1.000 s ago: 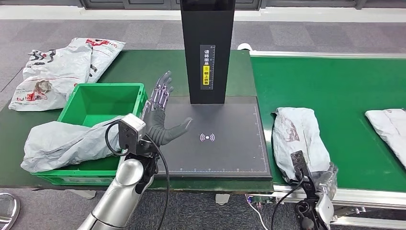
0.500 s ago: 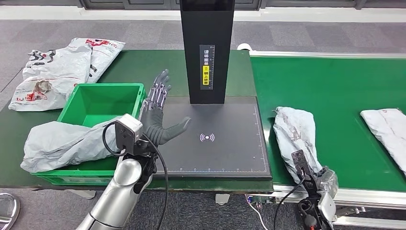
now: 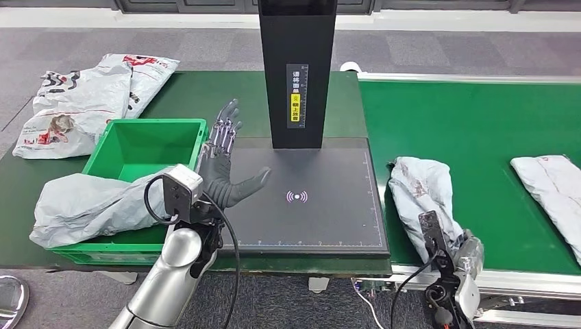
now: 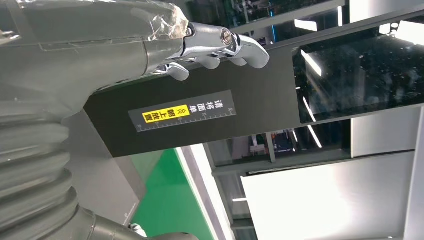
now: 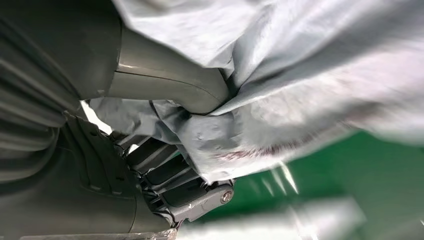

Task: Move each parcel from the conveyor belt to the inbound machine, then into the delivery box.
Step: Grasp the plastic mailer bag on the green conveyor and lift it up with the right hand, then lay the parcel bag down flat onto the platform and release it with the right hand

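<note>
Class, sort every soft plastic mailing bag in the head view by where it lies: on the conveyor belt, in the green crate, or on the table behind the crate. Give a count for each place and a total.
Grey plastic parcels on the green conveyor belt: 2
Grey plastic parcel in the green plastic crate: 1
White printed plastic parcels on the table behind the crate: 2
Total: 5

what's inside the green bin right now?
One grey parcel lies across the near wall of the green bin, partly inside and hanging out over its left side. The far part of the floor is bare green. Whatever lies beneath that parcel is hidden.

Parcel depot: conveyor belt [image 3: 473, 123], scanning machine [image 3: 297, 68]
</note>
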